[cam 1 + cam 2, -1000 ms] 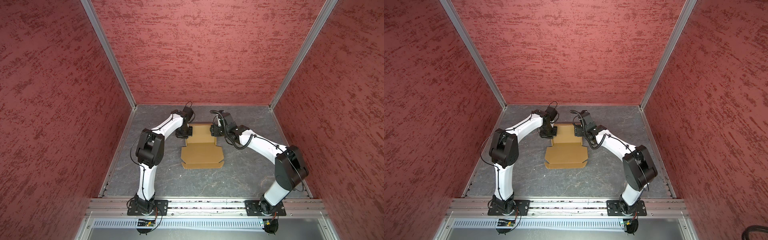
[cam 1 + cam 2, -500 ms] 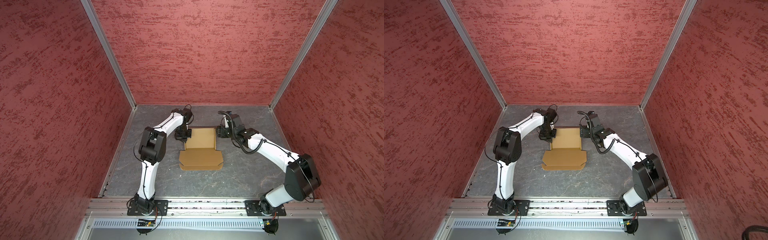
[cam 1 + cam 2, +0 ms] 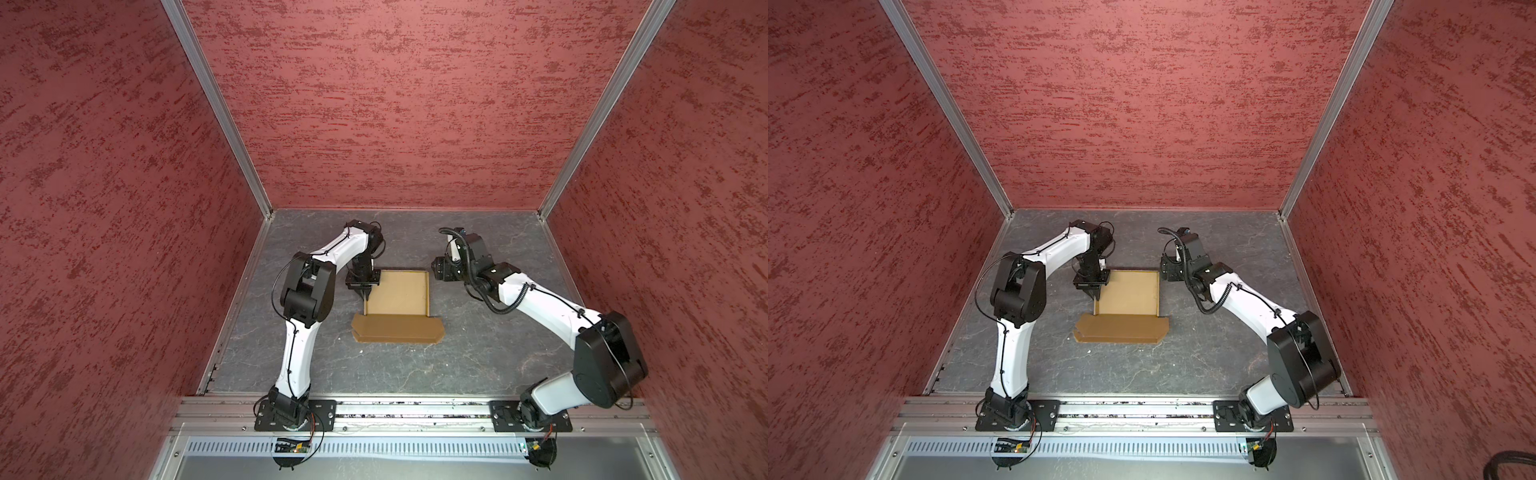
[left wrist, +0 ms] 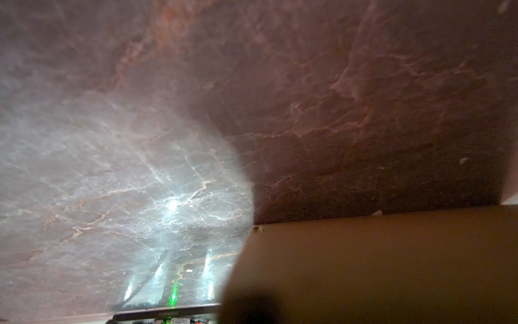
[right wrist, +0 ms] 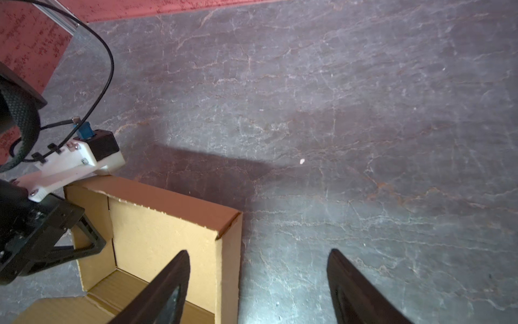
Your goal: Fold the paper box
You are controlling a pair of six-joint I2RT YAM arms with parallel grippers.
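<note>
Tan corrugated-cardboard paper box (image 3: 397, 291) mid grey marbled tabletop (image 3: 478, 353), lid tilted up, your left gripper (image 3: 367, 295) at its left wall, jaws impossible to read, your right gripper (image 5: 258, 252) spread wide, empty, beside its right wall.

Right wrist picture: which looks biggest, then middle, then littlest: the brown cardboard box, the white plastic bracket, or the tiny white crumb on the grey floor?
1. brown cardboard box
2. white plastic bracket
3. tiny white crumb
The box is partly cut off, still biggest.
</note>
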